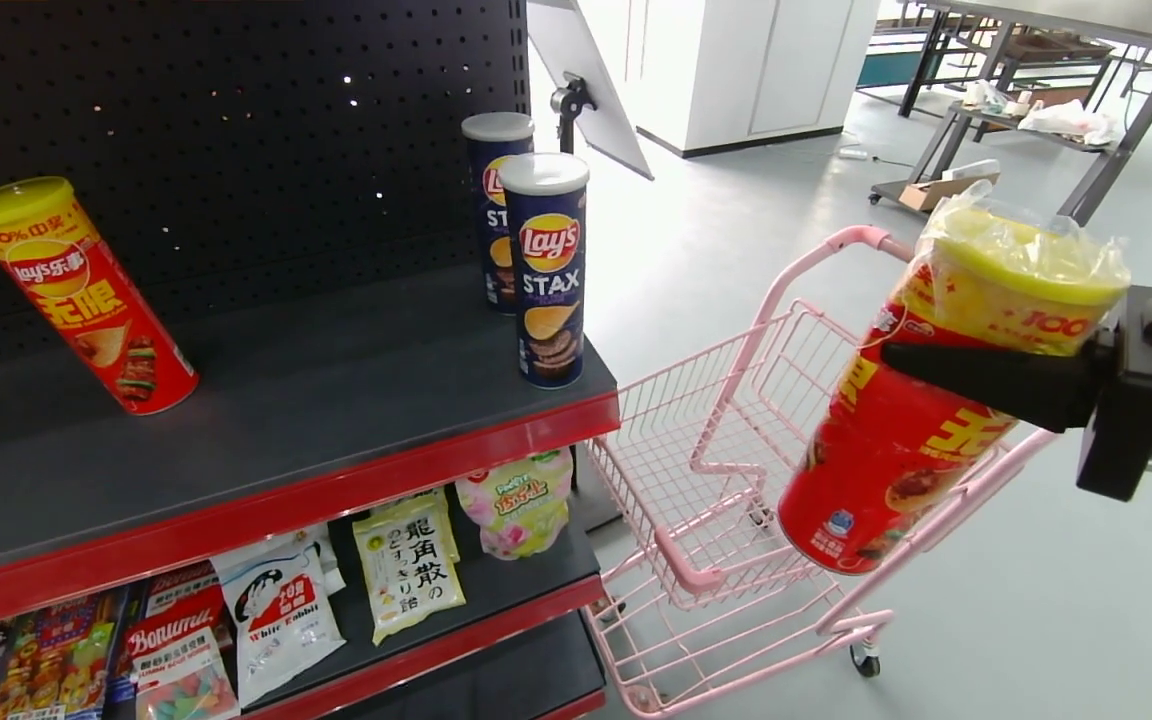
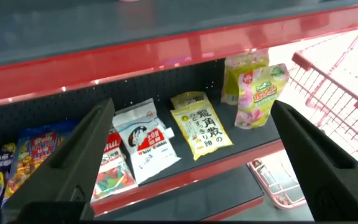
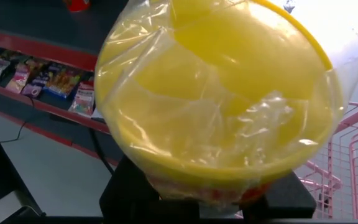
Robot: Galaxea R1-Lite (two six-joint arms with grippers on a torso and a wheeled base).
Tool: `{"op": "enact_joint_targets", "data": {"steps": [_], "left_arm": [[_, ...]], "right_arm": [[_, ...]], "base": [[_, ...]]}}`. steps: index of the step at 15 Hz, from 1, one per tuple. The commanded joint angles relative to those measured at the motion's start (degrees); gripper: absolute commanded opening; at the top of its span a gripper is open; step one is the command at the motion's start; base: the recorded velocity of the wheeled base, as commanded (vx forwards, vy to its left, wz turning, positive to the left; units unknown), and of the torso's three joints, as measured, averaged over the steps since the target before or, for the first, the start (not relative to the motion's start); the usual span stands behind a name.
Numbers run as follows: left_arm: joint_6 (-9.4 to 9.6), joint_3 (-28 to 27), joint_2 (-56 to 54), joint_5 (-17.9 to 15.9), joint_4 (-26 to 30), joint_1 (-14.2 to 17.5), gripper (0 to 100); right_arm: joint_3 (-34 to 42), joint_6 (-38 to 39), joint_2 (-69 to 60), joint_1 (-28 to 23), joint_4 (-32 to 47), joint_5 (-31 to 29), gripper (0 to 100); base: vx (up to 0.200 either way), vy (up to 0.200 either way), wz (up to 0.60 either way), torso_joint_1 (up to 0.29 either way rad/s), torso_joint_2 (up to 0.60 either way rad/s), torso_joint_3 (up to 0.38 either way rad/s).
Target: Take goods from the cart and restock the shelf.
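A: R gripper (image 1: 986,380), status?
B: Clamped on a red chip can (image 1: 886,450), just under its yellow lid (image 1: 1026,270). Plastic wrap is bunched over the top. The can's tilted, up in the air in front of the pink cart (image 1: 861,237), past the shelf's right end.
A: L gripper (image 2: 192,104)?
B: Fingers spread wide, nothing btwn them. It faces the lower shelf (image 2: 229,163) w/ snack bags (image 2: 201,130) lying in a row.
A: Top shelf (image 1: 336,400)?
B: A second red can (image 1: 86,300) at the left, standing upright. Two blue cans (image 1: 548,270) stand upright at the right end, one behind the other, front one near the edge.
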State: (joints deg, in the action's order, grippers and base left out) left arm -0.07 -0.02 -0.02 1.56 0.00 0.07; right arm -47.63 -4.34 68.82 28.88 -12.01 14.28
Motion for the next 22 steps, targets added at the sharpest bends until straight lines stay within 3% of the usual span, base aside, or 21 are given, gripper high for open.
{"op": "enact_joint_targets", "data": {"steps": [1, 6, 8, 17, 22], "left_arm": [[-0.01, 0.0, 0.0, 0.0, 0.0, 0.0, 100], [-0.01, 0.0, 0.0, 0.0, 0.0, 0.0, 100], [-0.01, 0.0, 0.0, 0.0, 0.0, 0.0, 100], [-0.1, 0.0, 0.0, 0.0, 0.0, 0.0, 100], [-0.01, 0.0, 0.0, 0.0, 0.0, 0.0, 100]], "right_arm": [[0.0, -0.1, 0.0, 0.1, 0.0, 0.0, 0], [0.3, -0.1, -0.5, -0.2, -0.2, -0.2, 0], [0.3, -0.1, -0.5, -0.2, -0.2, -0.3, 0], [1.0, -0.3, -0.4, -0.1, -0.1, -0.3, 0], [2.6, -2.3, -0.4, -1.0, -0.4, -1.1, 0]], "base": [[-0.2, 0.0, 0.0, 0.115, -0.29, -0.163], [-0.2, 0.0, 0.0, 0.014, -0.03, -0.017], [0.0, 0.0, 0.0, 0.0, 0.0, 0.0], [0.0, 0.0, 0.6, 0.002, 0.0, 0.002], [0.0, 0.08, 0.0, 0.001, 0.0, 0.001]]}}
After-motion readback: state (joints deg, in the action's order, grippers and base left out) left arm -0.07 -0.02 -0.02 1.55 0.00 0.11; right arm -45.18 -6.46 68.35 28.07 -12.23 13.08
